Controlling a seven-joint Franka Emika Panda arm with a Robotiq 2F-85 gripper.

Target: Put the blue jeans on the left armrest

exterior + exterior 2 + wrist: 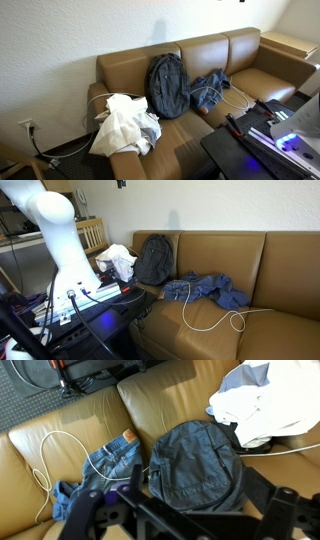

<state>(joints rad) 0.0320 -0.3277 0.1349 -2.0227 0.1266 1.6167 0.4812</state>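
Blue jeans (105,465) crumpled on the sofa seat, just beside the grey backpack (195,465), to the left of the end effector (185,512) in the wrist view. Long axis slanted: waistband label upper right, legs lower left. White clothes (260,400) heaped on one armrest. Arm high, facing down; end effector spread wide, holding nothing. Probably needs a sideways shift before descending.

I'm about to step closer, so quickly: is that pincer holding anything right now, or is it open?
Pincer: open, holding nothing. The jeans lie loose on the couch, not gripped.
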